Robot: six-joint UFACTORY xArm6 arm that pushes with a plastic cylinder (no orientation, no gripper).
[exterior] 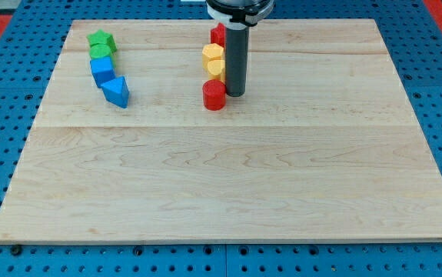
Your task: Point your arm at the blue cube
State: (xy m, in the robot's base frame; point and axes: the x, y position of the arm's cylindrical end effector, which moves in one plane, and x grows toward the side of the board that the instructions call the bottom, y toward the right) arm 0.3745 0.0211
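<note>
Your arm comes down from the top of the frame, a little right of the middle. You can see only its lowest part: a white and black ring at the very top edge, and under it the straight dark rod. The rod stands upright, not tilted. My tip (235,95) is at the rod's bottom end, in the upper middle of the frame, low against the wooden board (228,177).

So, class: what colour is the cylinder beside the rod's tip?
Red: the cylinder touches my tip in the camera view.

My tip (235,94) beside red cylinder (214,95)
</note>
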